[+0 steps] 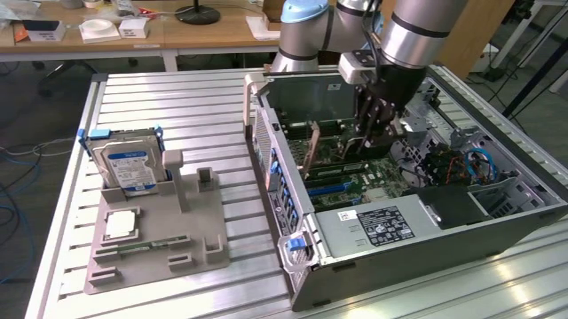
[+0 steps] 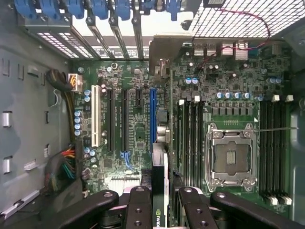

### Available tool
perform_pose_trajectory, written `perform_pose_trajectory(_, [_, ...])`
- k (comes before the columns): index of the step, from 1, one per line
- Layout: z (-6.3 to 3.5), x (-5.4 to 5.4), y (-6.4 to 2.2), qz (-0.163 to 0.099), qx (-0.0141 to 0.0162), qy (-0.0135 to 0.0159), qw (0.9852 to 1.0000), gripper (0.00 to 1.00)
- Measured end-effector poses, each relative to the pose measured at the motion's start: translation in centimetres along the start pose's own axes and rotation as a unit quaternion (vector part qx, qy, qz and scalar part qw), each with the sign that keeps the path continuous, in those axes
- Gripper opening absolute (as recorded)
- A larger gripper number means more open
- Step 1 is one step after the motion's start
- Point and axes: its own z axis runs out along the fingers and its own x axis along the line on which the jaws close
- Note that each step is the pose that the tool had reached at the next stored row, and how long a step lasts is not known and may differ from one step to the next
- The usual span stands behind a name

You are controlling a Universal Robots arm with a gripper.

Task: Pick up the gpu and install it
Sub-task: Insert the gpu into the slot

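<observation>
The open computer case (image 1: 443,222) lies on the slatted metal table, and my gripper (image 1: 373,143) reaches down into it over the motherboard. The gpu (image 1: 312,151), a thin card with a brownish face, stands on edge inside the case, running from the rear panel toward my fingers. In the wrist view the gpu (image 2: 158,210) is seen edge-on with a green logo, held between the black fingers (image 2: 140,205) of my gripper (image 2: 163,191), which is shut on it. The card's edge lines up right beside the long blue slot (image 2: 152,114) on the motherboard.
A grey fixture (image 1: 155,249) on the exterior view's left holds the silver hard drive (image 1: 132,166), a white square chip (image 1: 120,224) and a green memory stick (image 1: 142,244). In the case are the processor socket (image 2: 228,160), memory slots (image 2: 190,143), cables (image 1: 479,166) and blue rear clips (image 2: 76,7).
</observation>
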Motion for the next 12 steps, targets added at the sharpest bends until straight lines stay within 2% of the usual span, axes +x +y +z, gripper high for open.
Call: perform_pose_trajectory(12, [2.23,0.5,1.04,0.0,0.0,0.0001,1.0,0.27])
